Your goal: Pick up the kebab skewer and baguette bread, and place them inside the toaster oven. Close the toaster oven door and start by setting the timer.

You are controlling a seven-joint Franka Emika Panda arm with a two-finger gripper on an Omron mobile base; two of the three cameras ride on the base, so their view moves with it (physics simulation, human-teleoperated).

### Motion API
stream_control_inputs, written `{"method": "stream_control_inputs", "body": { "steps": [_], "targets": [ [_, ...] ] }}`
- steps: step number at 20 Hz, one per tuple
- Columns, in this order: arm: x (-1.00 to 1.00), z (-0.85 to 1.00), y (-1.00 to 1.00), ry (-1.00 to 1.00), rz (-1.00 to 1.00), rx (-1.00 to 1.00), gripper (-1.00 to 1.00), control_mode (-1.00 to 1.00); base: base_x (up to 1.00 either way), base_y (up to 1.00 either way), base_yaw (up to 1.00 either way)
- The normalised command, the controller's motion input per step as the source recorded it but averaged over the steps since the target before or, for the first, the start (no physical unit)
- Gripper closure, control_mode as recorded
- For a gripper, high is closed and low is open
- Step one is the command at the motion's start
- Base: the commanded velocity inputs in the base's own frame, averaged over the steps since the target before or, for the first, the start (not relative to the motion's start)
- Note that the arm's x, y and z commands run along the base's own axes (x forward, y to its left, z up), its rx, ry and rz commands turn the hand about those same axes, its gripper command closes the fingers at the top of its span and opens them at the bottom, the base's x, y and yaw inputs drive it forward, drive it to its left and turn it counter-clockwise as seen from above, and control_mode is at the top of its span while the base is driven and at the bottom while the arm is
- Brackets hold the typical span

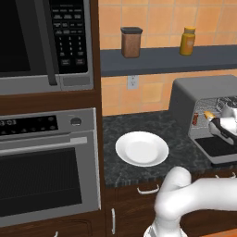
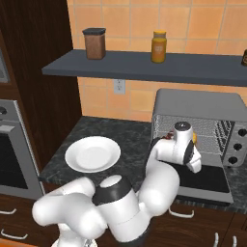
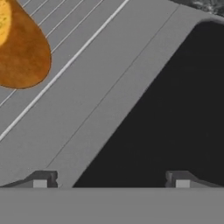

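Withdrawing carelessly from the grey metal toaster oven [image 2: 202,103] could let the gripper [image 3: 111,177], its fingers spread wide and empty, clip the lowered dark glass toaster oven door [image 2: 200,179] or rack. Relative to that oven, the golden-orange baguette bread [image 3: 19,48] lies inside on the rack, apart from the gripper, which hangs just at the oven's mouth above the door; the kebab skewer is inside too.
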Motion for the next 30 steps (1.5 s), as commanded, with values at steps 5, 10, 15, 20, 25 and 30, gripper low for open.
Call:
{"method": "stream_control_inputs", "body": {
  "steps": [5, 10, 15, 20, 25, 30],
  "targets": [
    [-0.84, 0.0, -0.16, -0.02, 0.01, 0.0, -1.0, -1.0, 0.0, 0.0, 0.0],
    [-0.9, 0.0, 0.0, -0.01, 0.06, 0.0, -1.0, -1.0, 0.0, 0.0, 0.0],
    [-0.86, 0.0, 0.05, 0.0, 0.08, -0.03, -1.0, -1.0, 0.0, 0.0, 0.0],
    [-0.67, 0.0, 0.37, 0.0, 0.1, -0.05, -1.0, -1.0, 0.0, 0.0, 0.0],
    [-0.43, 0.0, 0.57, 0.0, 0.11, 0.0, -1.0, -1.0, 0.0, 0.0, 0.0],
    [-0.14, 0.03, 0.42, 0.0, 0.08, 0.0, -1.0, -1.0, 0.0, 0.0, 0.0]
  ]
}}
